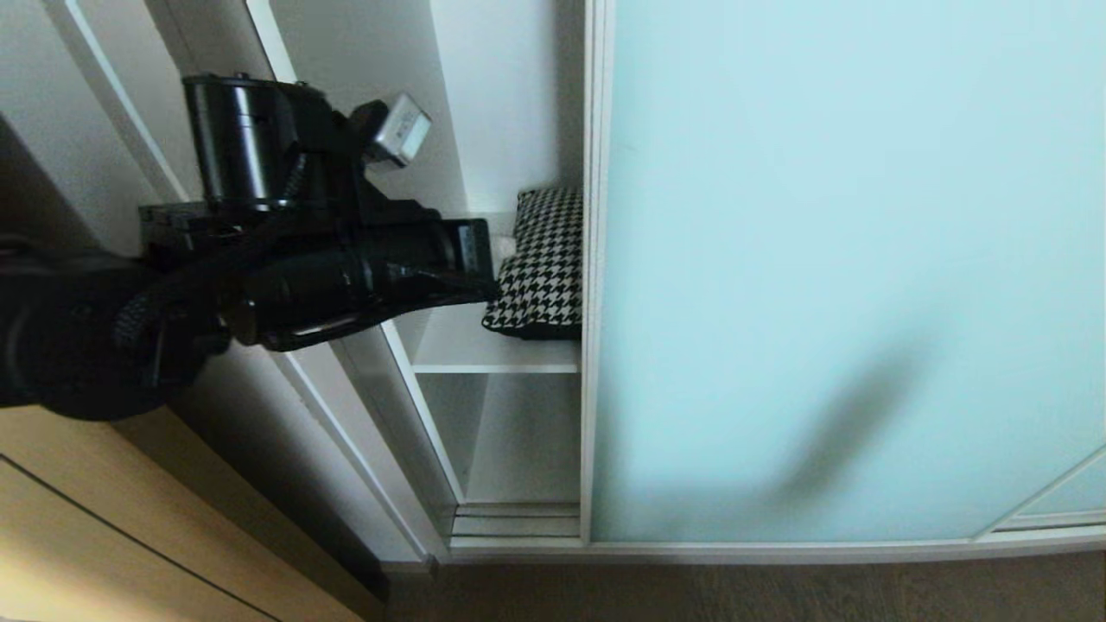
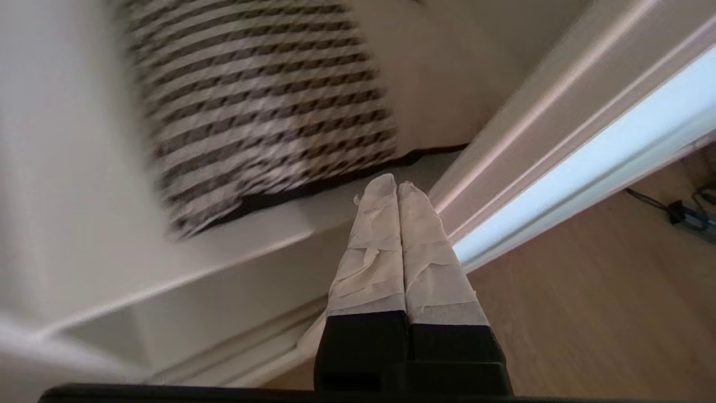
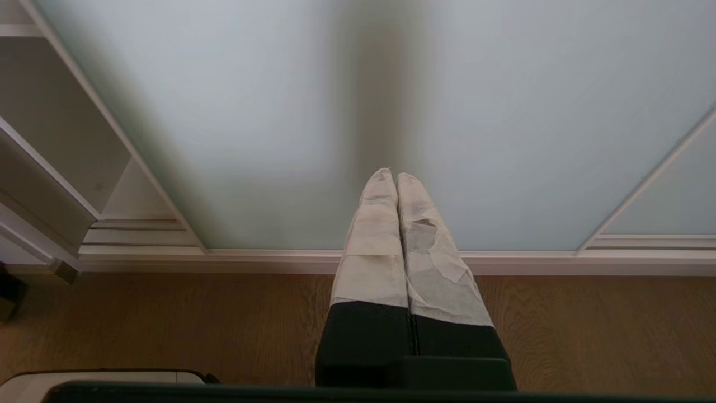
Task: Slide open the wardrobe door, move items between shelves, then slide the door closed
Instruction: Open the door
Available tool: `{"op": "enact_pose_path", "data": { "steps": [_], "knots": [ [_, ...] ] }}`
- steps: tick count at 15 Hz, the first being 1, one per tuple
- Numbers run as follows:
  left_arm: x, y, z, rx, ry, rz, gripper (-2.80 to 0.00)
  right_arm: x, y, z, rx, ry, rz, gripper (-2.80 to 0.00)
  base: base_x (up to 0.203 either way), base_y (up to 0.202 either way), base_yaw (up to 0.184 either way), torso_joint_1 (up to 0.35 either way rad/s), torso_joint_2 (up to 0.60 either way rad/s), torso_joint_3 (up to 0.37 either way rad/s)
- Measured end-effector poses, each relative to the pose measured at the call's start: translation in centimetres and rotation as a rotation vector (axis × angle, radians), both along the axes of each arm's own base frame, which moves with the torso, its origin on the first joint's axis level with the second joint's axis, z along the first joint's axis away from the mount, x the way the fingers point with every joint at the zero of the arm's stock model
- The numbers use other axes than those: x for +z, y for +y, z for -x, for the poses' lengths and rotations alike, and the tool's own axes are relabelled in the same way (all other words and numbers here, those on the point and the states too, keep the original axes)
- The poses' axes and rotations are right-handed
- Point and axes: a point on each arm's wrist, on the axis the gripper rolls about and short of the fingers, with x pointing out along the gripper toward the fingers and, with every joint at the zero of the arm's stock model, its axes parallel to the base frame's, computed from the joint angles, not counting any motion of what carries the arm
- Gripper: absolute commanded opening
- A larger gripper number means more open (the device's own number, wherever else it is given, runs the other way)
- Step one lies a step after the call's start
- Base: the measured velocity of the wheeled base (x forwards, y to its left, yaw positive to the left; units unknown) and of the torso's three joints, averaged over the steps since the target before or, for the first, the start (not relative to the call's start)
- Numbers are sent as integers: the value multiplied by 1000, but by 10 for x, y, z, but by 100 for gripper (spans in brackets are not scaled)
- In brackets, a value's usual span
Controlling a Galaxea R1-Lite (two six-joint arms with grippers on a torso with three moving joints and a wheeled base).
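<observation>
Grey-brown wood-grain floor (image 1: 778, 592) runs along the nearest edge of the head view, at 6 o'clock. Just above it at 9 o'clock the black left arm reaches toward the gap, its left end effector (image 2: 397, 187) with tape-wrapped fingers pressed together and nothing between them, tips close to the front edge of the shelf (image 1: 497, 367). The right end effector (image 3: 390, 178), likewise closed and empty, hangs parked before the glass. The sliding wardrobe door (image 1: 847, 259), smooth frosted blue-green glass in a thin pale metal frame, fills the 3 o'clock half; it stands partly open, leaving a narrow slot. Furthest in, at about 12 o'clock, the cushion (image 1: 544, 259) lies on the flat white board, soft and square-cornered, houndstooth side showing, its right part hidden behind the door frame. The step looks to be widening the opening or reaching for the cushion: probably best to push the frame's edge rightward first, keeping the closed tips flat on the metal, not the glass.
</observation>
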Motion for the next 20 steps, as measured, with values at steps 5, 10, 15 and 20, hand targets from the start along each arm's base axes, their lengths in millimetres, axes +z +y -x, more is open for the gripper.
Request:
{"op": "enact_pose_path", "data": {
  "steps": [5,10,15,20],
  "knots": [
    [-16,-51,-20,-4,-16,-34,-280,0,0,0,0,0,0,-280,0,0,0,0,0,0],
    [-28,-89,-33,-23,-32,-63,-280,0,0,0,0,0,0,-280,0,0,0,0,0,0],
    [-38,-114,-38,-40,-49,-90,-280,0,0,0,0,0,0,-280,0,0,0,0,0,0],
    [-40,-139,-24,-104,-55,-86,-280,0,0,0,0,0,0,-280,0,0,0,0,0,0]
  ]
}}
